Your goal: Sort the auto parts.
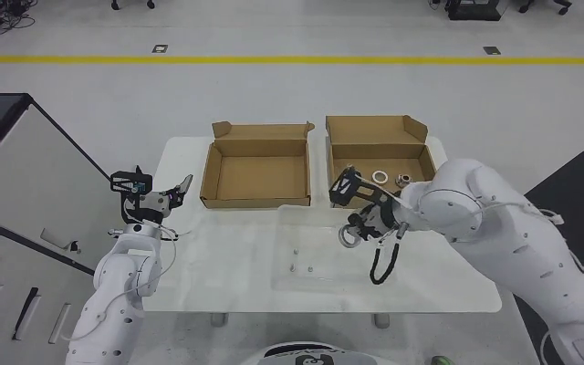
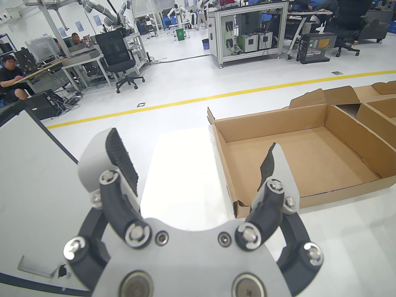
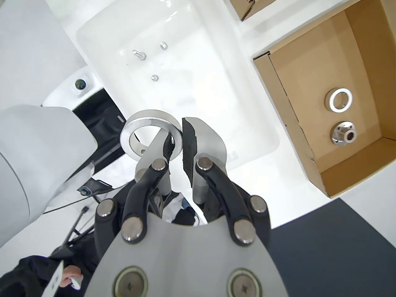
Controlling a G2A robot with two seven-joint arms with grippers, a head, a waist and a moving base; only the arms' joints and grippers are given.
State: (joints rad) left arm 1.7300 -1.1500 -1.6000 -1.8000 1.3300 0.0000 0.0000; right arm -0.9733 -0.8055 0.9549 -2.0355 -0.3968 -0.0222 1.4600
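Arms stand well apart: the left gripper (image 2: 191,152) hangs with fingers spread wide over the table's (image 1: 228,274) left edge, near the left cardboard box (image 1: 260,178), while the right arm bends in over the middle, its right gripper (image 3: 178,137) pointing down. The right cardboard box (image 3: 294,109) holds a flat metal ring (image 3: 340,100) and a flanged hub (image 3: 342,132) just beside each other, and a clear tray (image 3: 201,72) holds three small bolts (image 3: 139,54). Clamped by its rim in the right gripper, one finger through its hole, a larger ring (image 3: 148,116) hangs above the table near the clear tray, in front of the right cardboard box.
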